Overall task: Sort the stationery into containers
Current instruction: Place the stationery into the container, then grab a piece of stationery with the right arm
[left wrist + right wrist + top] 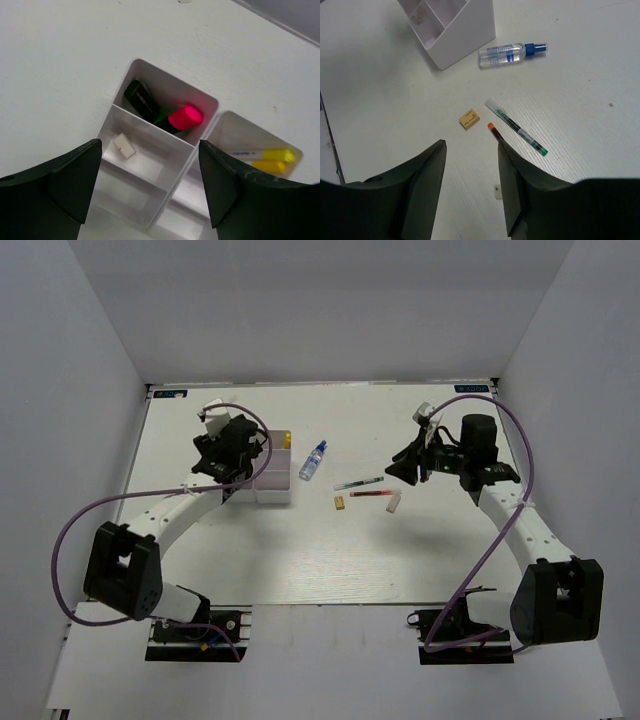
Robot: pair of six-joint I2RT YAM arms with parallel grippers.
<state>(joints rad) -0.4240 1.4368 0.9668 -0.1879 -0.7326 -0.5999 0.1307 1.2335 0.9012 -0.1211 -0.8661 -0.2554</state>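
Over the divided white box [175, 82] on the left half of the counter [300, 570], the left arm arcs up from its near base and bends down. The left end effector [150, 170] hangs above the cells, fingers spread wide with nothing between them. The right arm rises from its near-right base and reaches in toward the middle. The right end effector [471, 170] tilts down over the loose things, likewise released and gripping nothing.

Inside the box, one pink-ended marker [185, 116] and one black item [142, 100] share a cell. One small white block [123, 146] lies alone in the cell next to it, and two yellow-ended markers [272, 159] lie side by side in a neighbouring cell.

On the counter lie one green pen [517, 132] and one red pen [372, 494] just beside it and roughly parallel. One yellow piece [469, 119] lies to their left, and one white stick [393, 502] lies at the red pen's right end. One spray bottle [510, 52] lies on its side just beside the box's right wall.

The loose things sit in the middle of the counter, well apart from its far edge and from the grey walls [330, 310] on three sides. A bare strip separates the spray bottle from the pens, and the yellow piece lies apart from both pens. In the right wrist view the red pen is partly hidden behind one finger.
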